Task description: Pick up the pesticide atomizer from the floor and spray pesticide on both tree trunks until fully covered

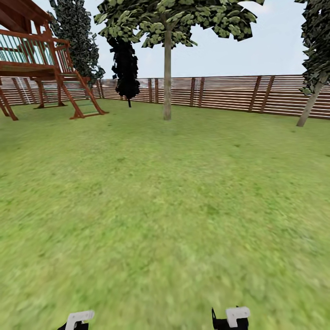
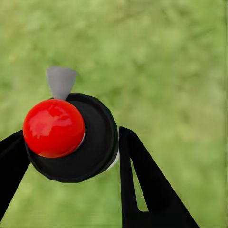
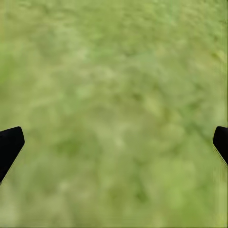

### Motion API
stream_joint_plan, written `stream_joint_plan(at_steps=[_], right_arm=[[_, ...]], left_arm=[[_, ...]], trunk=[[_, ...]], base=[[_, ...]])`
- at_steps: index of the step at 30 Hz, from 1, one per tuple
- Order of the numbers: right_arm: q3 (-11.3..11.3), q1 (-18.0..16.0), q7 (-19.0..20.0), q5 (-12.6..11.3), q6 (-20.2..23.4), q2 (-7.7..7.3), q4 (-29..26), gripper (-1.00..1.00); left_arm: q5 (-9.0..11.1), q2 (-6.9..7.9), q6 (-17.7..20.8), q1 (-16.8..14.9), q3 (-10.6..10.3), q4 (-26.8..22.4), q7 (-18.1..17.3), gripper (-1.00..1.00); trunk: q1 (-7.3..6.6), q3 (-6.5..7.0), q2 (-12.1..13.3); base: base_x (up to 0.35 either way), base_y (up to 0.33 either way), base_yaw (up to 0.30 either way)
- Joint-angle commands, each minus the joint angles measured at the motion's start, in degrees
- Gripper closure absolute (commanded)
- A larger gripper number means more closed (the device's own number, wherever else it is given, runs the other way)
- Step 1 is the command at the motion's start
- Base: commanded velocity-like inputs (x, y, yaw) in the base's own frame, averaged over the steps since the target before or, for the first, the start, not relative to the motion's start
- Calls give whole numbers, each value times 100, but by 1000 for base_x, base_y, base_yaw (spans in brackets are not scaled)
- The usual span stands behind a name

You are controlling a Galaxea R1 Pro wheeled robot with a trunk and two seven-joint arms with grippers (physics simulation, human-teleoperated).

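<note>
The pesticide atomizer [image 2: 66,135], with a red round cap, a black collar and a grey nozzle, sits between the black fingers [image 2: 142,180] of my left gripper [image 2: 71,137], which is shut on it above the grass. My right gripper [image 3: 114,142] is open, with only lawn between its fingertips. Far ahead stands one tree, its straight pale trunk [image 1: 167,78] rising in front of the fence. A second, leaning trunk [image 1: 310,104] is at the far right. From this distance I cannot make out any white specks on either bark. The white ends of my left arm [image 1: 80,317] and right arm [image 1: 237,315] show at the bottom edge.
Green lawn [image 1: 165,206] stretches from me to a brown slatted fence [image 1: 229,94]. A wooden play tower [image 1: 36,64] with a ladder stands at the far left. Dark narrow trees [image 1: 124,68] rise near the fence beside it.
</note>
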Motion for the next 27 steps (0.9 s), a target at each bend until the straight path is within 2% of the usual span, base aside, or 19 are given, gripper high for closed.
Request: stream_joint_plan(at_steps=[1, 27], right_arm=[[20, -4, -62, 50, -1, 1, 4, -100], [30, -4, -30, 53, 15, 19, 25, -100]], left_arm=[[-61, -2, -24, -5, 47, 5, -5, 100], [-53, -2, -24, -5, 47, 24, -5, 100]], trunk=[[3, -5, -2], [3, -5, -2]], base=[[339, 0, 0], [339, 0, 0]])
